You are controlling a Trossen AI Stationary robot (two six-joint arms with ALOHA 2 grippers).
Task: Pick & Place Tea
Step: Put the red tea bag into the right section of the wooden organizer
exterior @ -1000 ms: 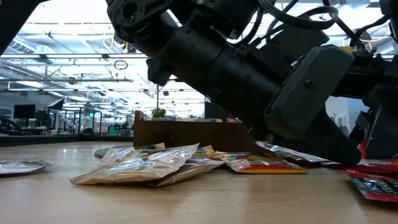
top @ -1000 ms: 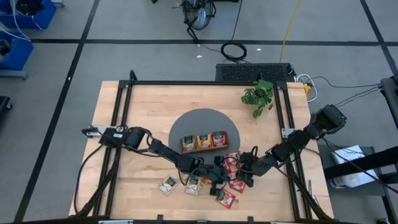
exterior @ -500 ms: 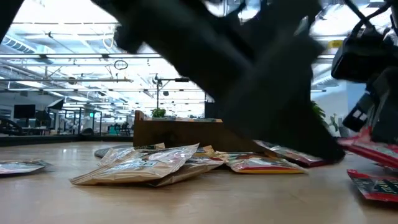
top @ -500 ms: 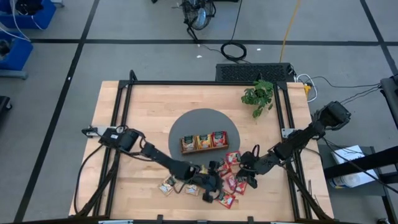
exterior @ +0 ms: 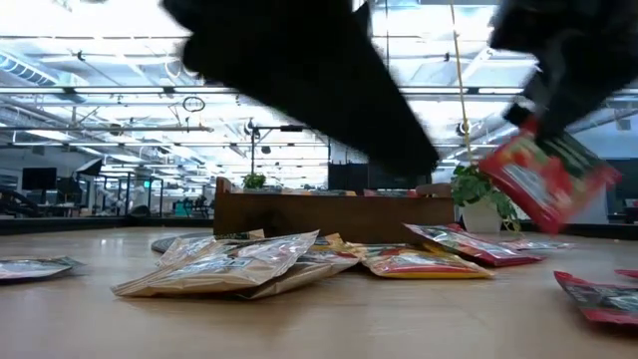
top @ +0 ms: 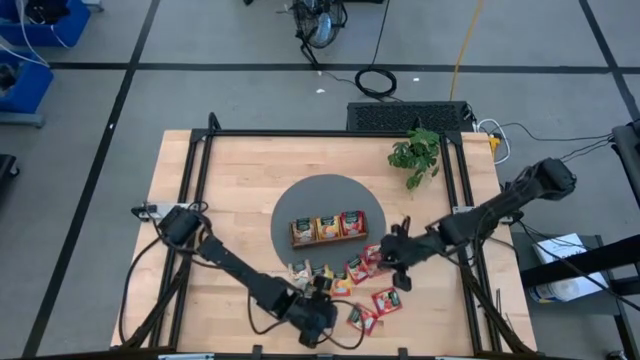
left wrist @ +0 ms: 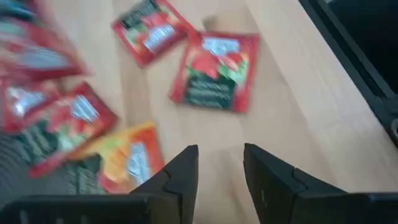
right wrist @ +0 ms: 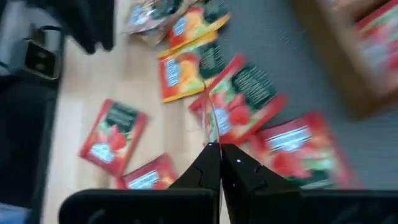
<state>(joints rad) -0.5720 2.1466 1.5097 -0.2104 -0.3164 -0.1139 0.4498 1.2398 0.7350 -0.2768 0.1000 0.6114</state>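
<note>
The right gripper pinches a red sachet clear of the table, at 4 o'clock of the wooden tray. The left gripper hangs narrowly parted and empty above the scattered sachets.

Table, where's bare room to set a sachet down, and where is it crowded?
The table is bare along the far edge between its left corner and the plant, and down the left side beside the grey mat. It is crowded at the near edge, where loose sachets lie between the two grippers, just in front of the wooden tray.
</note>
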